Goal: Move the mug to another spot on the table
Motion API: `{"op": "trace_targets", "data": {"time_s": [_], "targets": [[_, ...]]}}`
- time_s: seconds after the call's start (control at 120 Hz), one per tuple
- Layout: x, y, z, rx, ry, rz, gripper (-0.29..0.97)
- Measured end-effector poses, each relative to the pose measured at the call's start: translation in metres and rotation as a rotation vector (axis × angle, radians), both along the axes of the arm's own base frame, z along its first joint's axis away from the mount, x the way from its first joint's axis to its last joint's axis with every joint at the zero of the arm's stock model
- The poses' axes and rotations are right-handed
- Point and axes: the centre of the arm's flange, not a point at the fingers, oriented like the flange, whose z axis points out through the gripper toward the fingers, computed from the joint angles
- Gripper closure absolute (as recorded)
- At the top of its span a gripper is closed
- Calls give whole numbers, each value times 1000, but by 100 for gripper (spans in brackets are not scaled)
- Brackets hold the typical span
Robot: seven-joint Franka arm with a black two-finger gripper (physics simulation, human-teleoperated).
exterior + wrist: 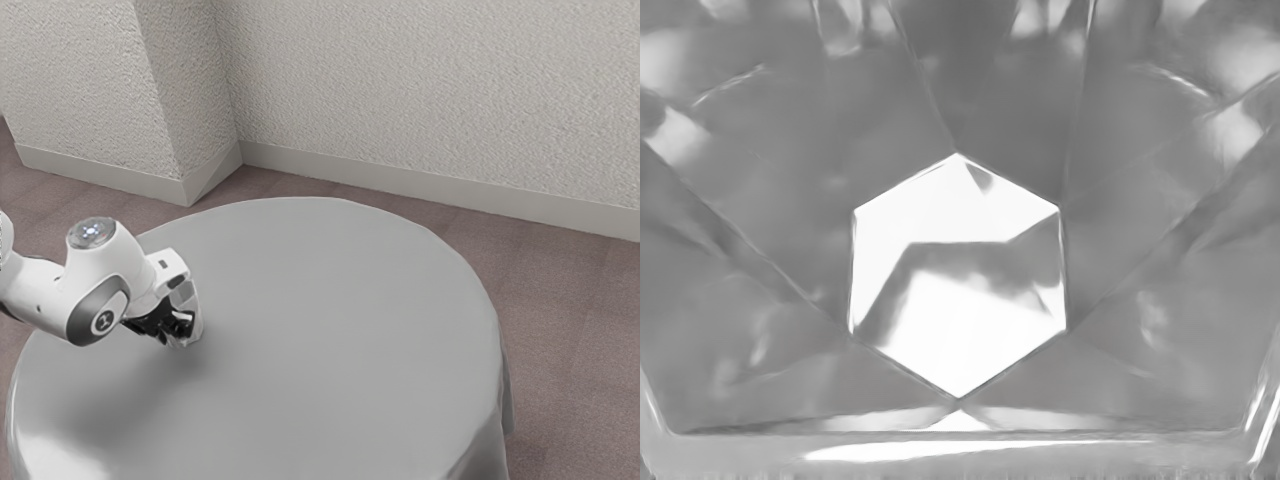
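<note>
Wrist view, mug: one mug (958, 290), glassy and faceted, seen from straight above down its inside. One bright six-sided base lies at the bottom, and flat grey wall panels fan out from it on every side.
Mug's place: directly under the hand and very close to it. In the exterior view the mug (184, 338) is a small pale glint standing on the tabletop at the claw's tip, toward the exterior view's left side of the table.
Claw: one black claw (172, 325), pointing down at the mug and low over the surface. Whether it is released or clenched on the mug cannot be told.
Arm: one white arm (95, 295), coming in from the exterior view's left, with its wrist bent down over the mug.
Tabletop: one round tabletop (340, 330) under a grey cloth. A soft shadow lies beside the claw.
Floor: brownish carpet (570, 300) around the table.
Walls: white textured walls (430, 80) with a pale baseboard (440, 185). One corner juts out at the exterior view's left.
</note>
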Motion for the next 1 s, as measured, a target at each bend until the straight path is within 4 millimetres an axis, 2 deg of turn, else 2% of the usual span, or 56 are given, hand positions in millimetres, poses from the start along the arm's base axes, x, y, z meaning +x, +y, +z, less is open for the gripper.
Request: {"op": "trace_targets", "data": {"time_s": [0.325, 0.767, 1.0], "targets": [[2, -1, -14, -4, 9, -5, 53], [8, 2, -7, -2, -50, -1, 64], [11, 0, 5, 1, -92, -8, 71]]}}
